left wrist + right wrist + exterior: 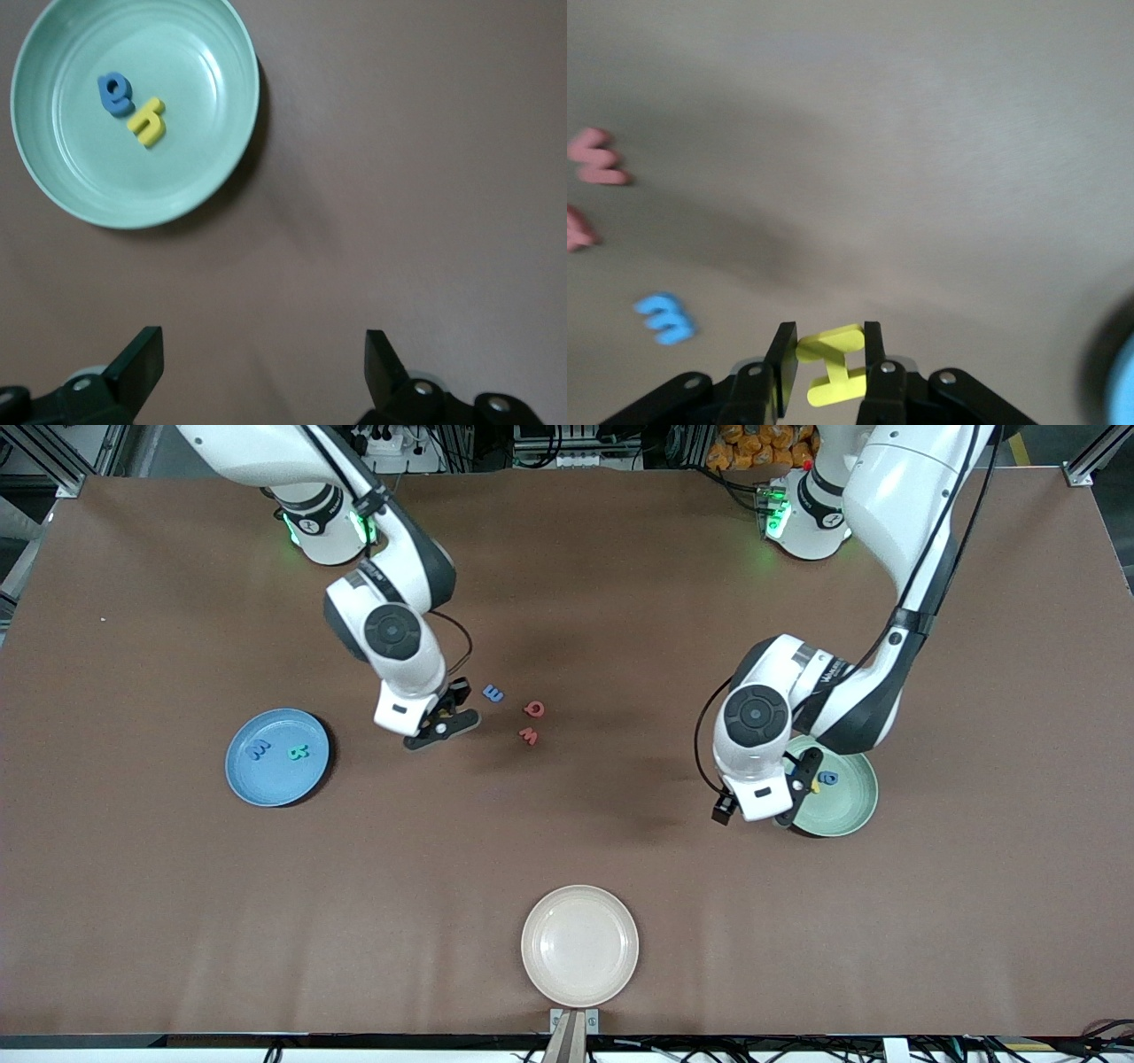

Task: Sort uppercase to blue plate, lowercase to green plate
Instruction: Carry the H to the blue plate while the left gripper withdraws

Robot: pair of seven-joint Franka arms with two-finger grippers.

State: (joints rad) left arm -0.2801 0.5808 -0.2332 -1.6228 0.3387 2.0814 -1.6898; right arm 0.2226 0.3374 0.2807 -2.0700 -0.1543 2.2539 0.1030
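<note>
Now, line by line:

Right end effector (pixel 824 372): clamped on the yellow H (pixel 831 365), the letter pinched between both fingers; it hangs over bare tabletop (pixel 567 602) between the blue plate (pixel 277 757) and the loose letters.

Left end effector (pixel 264 367): fingers spread wide, nothing between them; it hovers over bare tabletop beside the green plate (pixel 846 802) on the side toward the blue plate.

Blue plate, done: two letters lie in it, a blue M (pixel 258 749) and a teal R (pixel 299 752), side by side and just apart.

Green plate, done: a blue a (pixel 115 93) and a yellow h (pixel 148 121), touching or nearly so.

In transit: the H, an uppercase, judged bound for the blue plate, which is near the right end effector.

Left on tabletop: a small blue letter (pixel 493 693), a red Q (pixel 534 708) and a red w (pixel 528 735), clustered between the two plates, closer to the blue plate.

Cream plate (pixel 579 946): nearer the front camera than the blue plate; holds nothing.

Progress: four of eight placed, one in hand, three to go, so roughly half done by my reckoning.
</note>
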